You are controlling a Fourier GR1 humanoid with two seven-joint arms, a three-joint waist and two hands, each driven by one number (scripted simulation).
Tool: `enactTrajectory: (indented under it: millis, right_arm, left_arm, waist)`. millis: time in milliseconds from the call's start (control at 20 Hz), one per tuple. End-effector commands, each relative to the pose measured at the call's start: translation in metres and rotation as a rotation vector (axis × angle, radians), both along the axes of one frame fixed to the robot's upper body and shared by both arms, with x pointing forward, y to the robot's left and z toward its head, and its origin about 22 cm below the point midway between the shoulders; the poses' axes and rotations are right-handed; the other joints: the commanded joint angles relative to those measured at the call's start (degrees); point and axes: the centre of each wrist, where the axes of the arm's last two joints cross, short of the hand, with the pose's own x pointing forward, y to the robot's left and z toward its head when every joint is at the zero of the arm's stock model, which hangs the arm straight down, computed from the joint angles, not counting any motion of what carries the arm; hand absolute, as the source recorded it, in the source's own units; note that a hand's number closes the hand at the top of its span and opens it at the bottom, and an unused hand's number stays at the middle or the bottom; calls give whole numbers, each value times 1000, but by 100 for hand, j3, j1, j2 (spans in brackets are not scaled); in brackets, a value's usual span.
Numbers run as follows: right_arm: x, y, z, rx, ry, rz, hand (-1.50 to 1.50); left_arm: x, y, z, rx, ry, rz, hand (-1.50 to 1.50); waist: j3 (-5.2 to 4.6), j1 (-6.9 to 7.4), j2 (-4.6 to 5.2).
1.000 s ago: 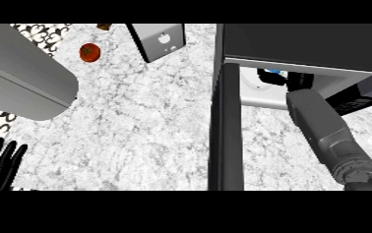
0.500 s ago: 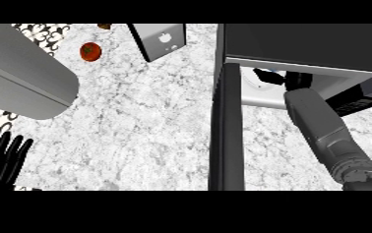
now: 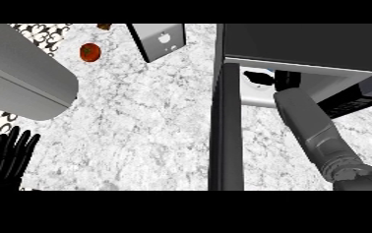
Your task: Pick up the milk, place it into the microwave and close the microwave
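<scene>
Inside the open microwave point(image 3: 305, 87), the right hand point(image 3: 263, 77) curls, its hold untellable; left hand point(image 3: 16, 151) rests open.

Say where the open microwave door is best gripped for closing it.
Its free end nearest the robot, approached from the left, outer face: the microwave door stands open, edge-on, hinged at its far end. The right hand, inside the cavity, should probably withdraw first.

Tomato point(image 3: 88, 52) far left on counter point(image 3: 145, 129), microwave point(image 3: 298, 45) right, door point(image 3: 225, 129) open
</scene>
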Motion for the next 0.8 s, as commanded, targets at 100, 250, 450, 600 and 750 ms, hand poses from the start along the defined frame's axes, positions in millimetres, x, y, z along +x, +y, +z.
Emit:
enactTrajectory:
  millis: [100,250,450,600,750]
  right_arm:
    - [-4,4,-7,-10,8,26,-150]
    - [-2,4,-4,26,-11,33,-150]
    - [-7,-7,-8,48,6,46,-150]
    - [-14,-4,-19,86,-3,39,-150]
    - [-12,-2,-17,81,16,62,-150]
  left_arm:
    - [-1,6,1,11,-4,-4,-150]
    - [-5,7,1,18,-14,-1,-150]
    - [-12,2,-6,5,-7,7,-150]
    - [-21,-8,-6,9,-21,19,-150]
    - [-17,-9,-3,18,-31,32,-150]
  waist:
    - [-2,-61,-45]
    - [2,-80,-55]
    - [-2,-152,-94]
    - [1,-163,-110]
    - [-6,-221,-130]
